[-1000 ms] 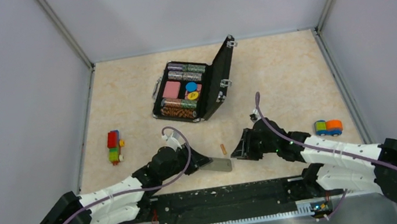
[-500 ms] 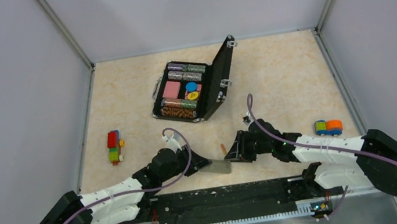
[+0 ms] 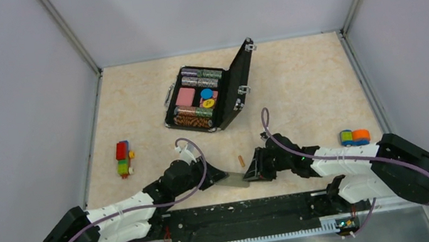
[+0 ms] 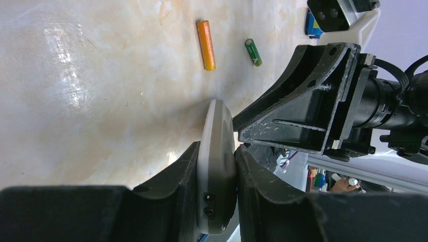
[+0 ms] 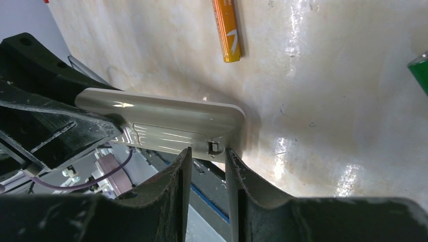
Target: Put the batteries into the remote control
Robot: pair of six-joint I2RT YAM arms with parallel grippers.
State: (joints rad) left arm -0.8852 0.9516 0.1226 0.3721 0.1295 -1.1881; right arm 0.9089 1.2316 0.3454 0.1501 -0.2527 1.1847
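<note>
Partly hidden, the remote control (image 4: 218, 121) is clamped by the left end effector (image 4: 216, 164) (right end effector (image 5: 207, 151) barely parted beside it).

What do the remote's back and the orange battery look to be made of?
Remote control: grey-beige moulded plastic, glossy finish. Light glints on its smooth back, and it has a ridged cover panel with a small clip. Orange battery: likely a metal cell in a shiny printed wrap, judging by the sheen and white mark along it.
</note>
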